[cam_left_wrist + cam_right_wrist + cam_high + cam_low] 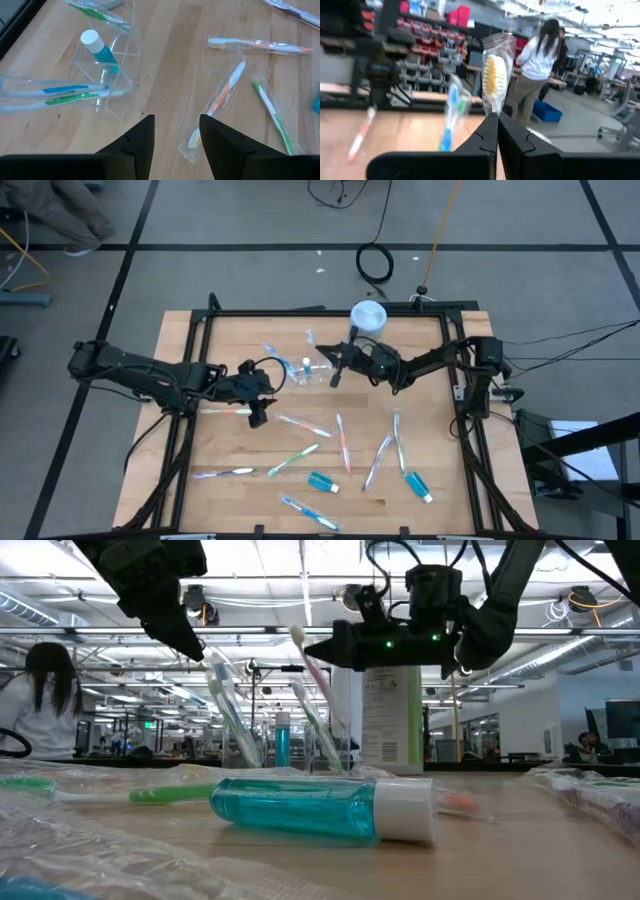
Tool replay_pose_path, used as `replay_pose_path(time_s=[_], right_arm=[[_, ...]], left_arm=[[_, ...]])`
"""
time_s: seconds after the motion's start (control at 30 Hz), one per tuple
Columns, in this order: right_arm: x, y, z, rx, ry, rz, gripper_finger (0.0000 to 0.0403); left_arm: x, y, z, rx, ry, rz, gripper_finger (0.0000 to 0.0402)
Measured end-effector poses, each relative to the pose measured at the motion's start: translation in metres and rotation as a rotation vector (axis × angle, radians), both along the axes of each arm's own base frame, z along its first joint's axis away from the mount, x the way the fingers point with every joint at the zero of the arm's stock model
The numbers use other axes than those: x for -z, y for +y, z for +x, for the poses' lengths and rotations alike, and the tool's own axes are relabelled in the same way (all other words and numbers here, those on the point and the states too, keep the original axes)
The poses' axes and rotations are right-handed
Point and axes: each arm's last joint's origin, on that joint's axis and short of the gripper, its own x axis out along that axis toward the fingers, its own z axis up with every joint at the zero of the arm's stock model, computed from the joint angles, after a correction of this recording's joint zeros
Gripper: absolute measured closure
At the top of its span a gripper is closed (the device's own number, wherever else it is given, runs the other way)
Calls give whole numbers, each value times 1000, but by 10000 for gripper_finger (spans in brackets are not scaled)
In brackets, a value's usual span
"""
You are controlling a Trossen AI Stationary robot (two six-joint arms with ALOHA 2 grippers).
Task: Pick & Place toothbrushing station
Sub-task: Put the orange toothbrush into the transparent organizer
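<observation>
A small clear plastic cup stands at the middle of the table's far half. It holds a blue toothpaste tube and wrapped toothbrushes that lean on its rim. My right gripper is just right of the cup, shut on a wrapped toothbrush with yellow bristles. My left gripper hovers open and empty left of the cup, above the table. Several more wrapped toothbrushes and two blue tubes lie on the near half. My right gripper pinches the wrapped toothbrush between its two fingers, on the neck just below the head. The fingers come about level from the table's right. The head stands up past the fingertips; the handle slants down toward the cup.
A taller white-and-green canister stands at the far edge, just behind my right arm. A pink-ended toothbrush lies under my left arm. A black frame runs round the table. People are in the room beyond.
</observation>
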Motion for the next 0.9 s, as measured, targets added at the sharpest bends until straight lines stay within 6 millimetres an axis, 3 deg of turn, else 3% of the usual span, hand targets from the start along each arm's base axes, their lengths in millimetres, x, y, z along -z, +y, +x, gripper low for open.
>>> replay_pose_path(time_s=[0.17, 0.63, 0.9], right_arm=[[4, -7, -1, 13, 29, 41, 403], [-10, -9, 2, 7, -85, 65, 403], [0, -11, 7, 13, 51, 115, 403]], left_arm=[[0, 0, 0, 0, 0, -1, 240], [0, 0, 0, -1, 0, 0, 240], [0, 0, 0, -1, -1, -1, 240]])
